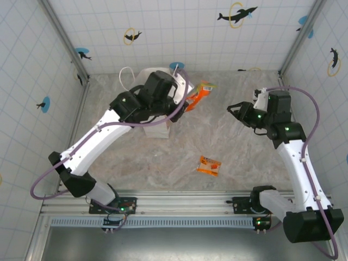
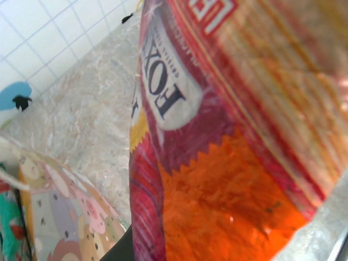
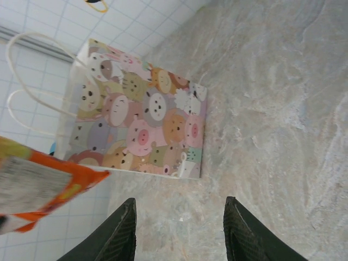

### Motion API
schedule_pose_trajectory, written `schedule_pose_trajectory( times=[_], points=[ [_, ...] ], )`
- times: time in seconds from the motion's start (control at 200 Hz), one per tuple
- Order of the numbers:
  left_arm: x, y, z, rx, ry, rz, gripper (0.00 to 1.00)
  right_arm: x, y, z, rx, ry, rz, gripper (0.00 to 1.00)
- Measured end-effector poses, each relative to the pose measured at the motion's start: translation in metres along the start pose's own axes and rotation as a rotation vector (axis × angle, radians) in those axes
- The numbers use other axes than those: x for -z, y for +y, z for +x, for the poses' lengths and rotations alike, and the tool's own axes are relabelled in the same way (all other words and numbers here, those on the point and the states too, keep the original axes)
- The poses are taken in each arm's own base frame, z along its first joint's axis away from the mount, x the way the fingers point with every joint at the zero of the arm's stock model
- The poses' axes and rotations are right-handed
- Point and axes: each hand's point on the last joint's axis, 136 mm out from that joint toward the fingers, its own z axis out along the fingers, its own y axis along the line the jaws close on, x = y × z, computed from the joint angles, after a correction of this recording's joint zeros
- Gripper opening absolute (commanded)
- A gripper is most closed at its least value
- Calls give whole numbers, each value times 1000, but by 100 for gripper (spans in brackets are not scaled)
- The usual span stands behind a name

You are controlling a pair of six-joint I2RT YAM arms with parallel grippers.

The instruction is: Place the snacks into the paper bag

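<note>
A red-orange packet [image 1: 200, 92], marked "FOX", is pinched by the narrowly closed left claw [image 1: 185, 102] just right of the bag [image 1: 155, 130], its long axis slanted towards the back right. The right claw [image 3: 179, 234] is held with jaws apart, nothing in it.

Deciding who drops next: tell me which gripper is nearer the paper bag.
Left. The left gripper, clamping an orange snack packet, is right beside the paper bag. The right gripper, open and empty, sits well off to the bag's right.
</note>
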Motion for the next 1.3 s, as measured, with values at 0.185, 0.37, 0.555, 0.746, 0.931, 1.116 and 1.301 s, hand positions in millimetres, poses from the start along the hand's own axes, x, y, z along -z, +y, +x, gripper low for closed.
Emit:
schedule_pose_trajectory(
  times=[0.185,0.37,0.555,0.746,0.931,1.116,1.301],
  points=[
    [25,49,-5,237,-6,-95,0,-6,-12,7,-11,14,29,43],
    [40,96,4,451,-26,-217,0,-12,-17,16,-3,39,42,42],
    [49,115,12,557,-56,-268,0,-22,-23,22,-1,66,50,42],
    [55,135,11,624,-98,-307,0,-28,-29,29,-6,91,61,42],
    [43,150,20,669,-46,-333,0,-30,-32,31,-9,95,65,42],
    [2,152,45,687,91,-323,0,-31,-34,33,-11,98,69,42],
    [-23,151,63,698,183,-306,0,-32,-36,36,-12,107,72,42]
  ],
)
